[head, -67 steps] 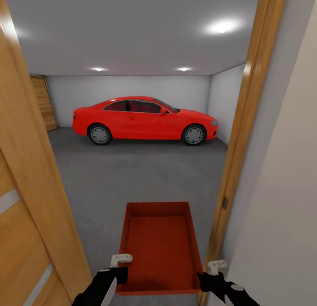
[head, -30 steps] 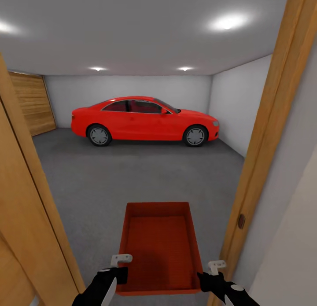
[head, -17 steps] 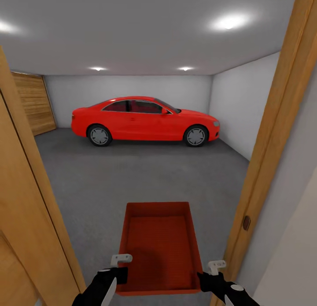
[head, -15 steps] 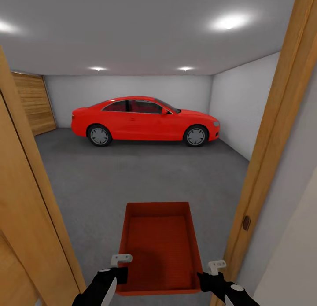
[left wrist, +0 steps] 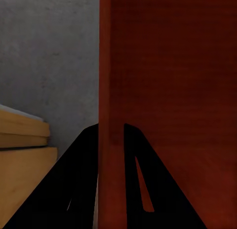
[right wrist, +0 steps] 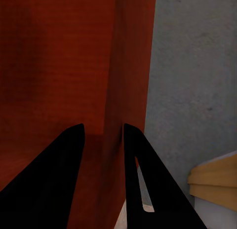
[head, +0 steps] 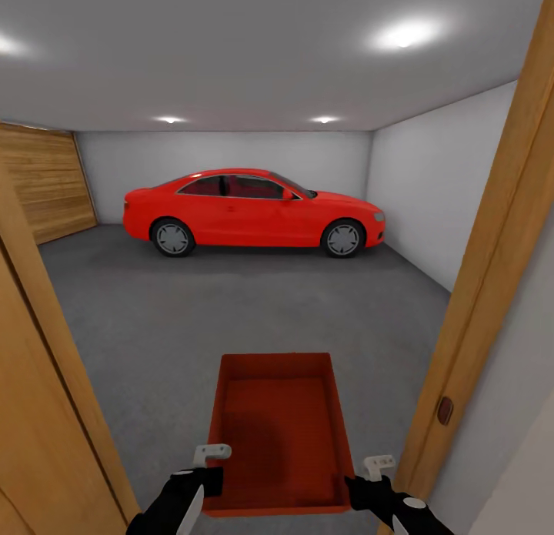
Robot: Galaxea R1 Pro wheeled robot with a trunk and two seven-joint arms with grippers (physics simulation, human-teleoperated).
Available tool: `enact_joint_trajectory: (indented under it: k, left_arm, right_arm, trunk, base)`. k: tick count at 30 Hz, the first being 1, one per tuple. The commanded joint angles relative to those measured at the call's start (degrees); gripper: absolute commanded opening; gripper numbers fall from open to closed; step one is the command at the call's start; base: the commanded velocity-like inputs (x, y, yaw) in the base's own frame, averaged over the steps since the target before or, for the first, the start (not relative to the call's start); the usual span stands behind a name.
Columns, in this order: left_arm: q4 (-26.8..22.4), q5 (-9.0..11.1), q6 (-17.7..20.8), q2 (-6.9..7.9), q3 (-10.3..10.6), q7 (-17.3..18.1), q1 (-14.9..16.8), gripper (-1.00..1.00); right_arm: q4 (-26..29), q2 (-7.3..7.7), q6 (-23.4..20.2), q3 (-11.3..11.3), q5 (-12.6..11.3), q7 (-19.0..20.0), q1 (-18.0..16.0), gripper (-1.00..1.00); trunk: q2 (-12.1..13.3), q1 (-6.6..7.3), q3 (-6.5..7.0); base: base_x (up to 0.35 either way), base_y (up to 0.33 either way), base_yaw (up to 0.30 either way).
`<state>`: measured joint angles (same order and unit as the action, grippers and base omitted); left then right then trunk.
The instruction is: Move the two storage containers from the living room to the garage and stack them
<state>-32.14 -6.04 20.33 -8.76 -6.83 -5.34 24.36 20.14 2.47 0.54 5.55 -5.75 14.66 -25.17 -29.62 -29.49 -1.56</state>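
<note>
One orange-red storage container (head: 281, 431), open-topped and empty, is held out low in front of me over the dark grey garage floor (head: 231, 304). My left gripper (head: 206, 473) pinches its near left wall and my right gripper (head: 362, 481) pinches its near right wall. In the left wrist view the black fingers (left wrist: 79, 174) straddle the container's thin wall (left wrist: 163, 66), so the left gripper (left wrist: 111, 130) is shut on it. The right wrist view shows my right gripper (right wrist: 103, 130) clamped on the container (right wrist: 64, 56) the same way.
I am in a doorway: a wooden door frame post (head: 492, 289) stands close on the right and a wooden door (head: 38, 381) on the left. A red car (head: 250, 212) is parked across the far end, with a wood-panelled door (head: 46, 177) on the left wall.
The view has advanced through the doorway: both wooden sides slid outward and more of the garage shows. The container stays in the same grip of both grippers.
</note>
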Motion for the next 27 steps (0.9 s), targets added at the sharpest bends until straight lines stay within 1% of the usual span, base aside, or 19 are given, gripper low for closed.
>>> enact_joint_trajectory:
  k: [1,24,27]
  left_arm:
    - [-1.26,-1.69,0.5,-0.12,-2.57,-0.19,0.1,-1.0]
    - [-1.26,-1.69,0.5,-0.2,-2.57,-0.19,0.08,-1.0]
    - [-1.26,-1.69,0.5,-0.2,-2.57,-0.19,0.09,-1.0]
  right_arm:
    - [0.08,0.08,0.07,3.68,-1.19,0.54,0.03,-1.0]
    - [0.08,0.08,0.07,3.7,-1.19,0.54,0.03,-1.0]
    - [0.08,0.08,0.07,3.72,-1.19,0.54,0.03,-1.0]
  trunk:
    - [-0.12,-0.03,-0.12]
    - [-0.12,-0.03,-0.12]
    - [-0.12,-0.03,-0.12]
  base:
    - [0.012,0.0,0.0]
    - [0.001,0.0,0.0]
    - [0.0,0.0,0.081]
